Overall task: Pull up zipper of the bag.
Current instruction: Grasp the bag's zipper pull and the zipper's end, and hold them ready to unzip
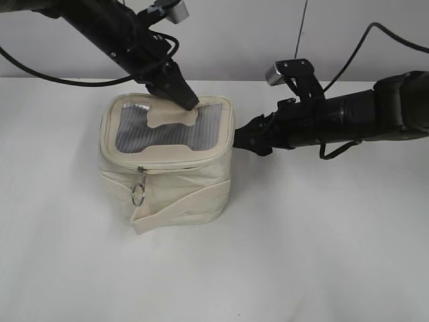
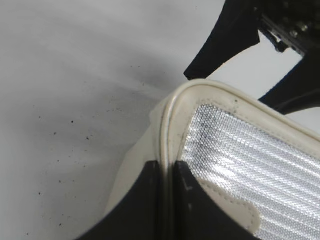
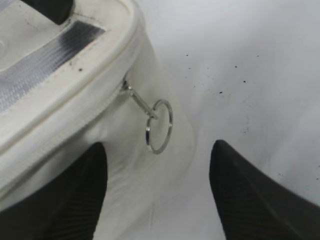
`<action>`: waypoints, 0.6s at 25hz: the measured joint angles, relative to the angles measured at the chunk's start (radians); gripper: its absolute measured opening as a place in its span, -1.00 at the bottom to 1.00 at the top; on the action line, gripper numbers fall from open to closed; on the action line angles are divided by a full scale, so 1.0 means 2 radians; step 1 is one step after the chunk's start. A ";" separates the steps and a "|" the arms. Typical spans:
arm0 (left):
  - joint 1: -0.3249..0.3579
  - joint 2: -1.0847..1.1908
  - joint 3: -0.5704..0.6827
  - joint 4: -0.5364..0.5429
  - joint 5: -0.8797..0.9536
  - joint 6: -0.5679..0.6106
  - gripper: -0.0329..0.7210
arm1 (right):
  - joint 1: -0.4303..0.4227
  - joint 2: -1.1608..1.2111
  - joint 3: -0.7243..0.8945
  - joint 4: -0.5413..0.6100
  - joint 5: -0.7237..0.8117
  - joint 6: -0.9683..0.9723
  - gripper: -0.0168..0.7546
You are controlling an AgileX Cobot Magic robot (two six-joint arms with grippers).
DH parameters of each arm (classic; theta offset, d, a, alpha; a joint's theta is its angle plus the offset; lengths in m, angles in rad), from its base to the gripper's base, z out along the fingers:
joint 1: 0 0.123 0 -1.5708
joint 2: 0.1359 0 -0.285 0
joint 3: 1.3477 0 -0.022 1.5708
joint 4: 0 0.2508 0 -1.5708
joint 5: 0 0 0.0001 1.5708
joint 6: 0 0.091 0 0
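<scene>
The cream-white bag [image 1: 175,188] stands on the table, grey mesh top panel [image 1: 167,127] facing up. Its zipper [image 1: 175,167] runs round the top rim; a slider with a silver ring pull [image 1: 138,195] hangs at the front. My left gripper [image 1: 188,102] is shut on the bag's rear top rim [image 2: 169,117], the piping pinched between its fingers [image 2: 167,172]. My right gripper [image 1: 240,140] is open at the bag's right side. In the right wrist view a second ring pull [image 3: 160,125] hangs from the zip line just ahead of the open fingers [image 3: 157,167].
The white table [image 1: 322,241] surrounds the bag. A wide cream strap [image 1: 181,209] wraps the bag's lower front. The right arm's fingers show as dark shapes past the bag's corner in the left wrist view [image 2: 235,40].
</scene>
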 joint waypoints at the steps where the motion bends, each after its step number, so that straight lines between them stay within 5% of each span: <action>1: 0.000 0.000 0.000 0.000 0.000 0.000 -0.80 | 0.000 0.003 -0.005 0.001 -0.003 -0.002 0.30; 8: 0.000 0.000 0.000 0.000 0.000 -0.002 -0.80 | 0.000 0.048 -0.047 0.004 0.005 -0.004 0.16; 13: 0.000 0.000 0.000 -0.001 -0.001 -0.002 -0.80 | 0.002 0.057 -0.057 0.004 0.009 -0.004 -0.74; 15: 0.000 0.001 0.000 -0.001 -0.001 -0.002 -0.80 | 0.002 0.055 -0.053 0.004 0.015 -0.003 -0.88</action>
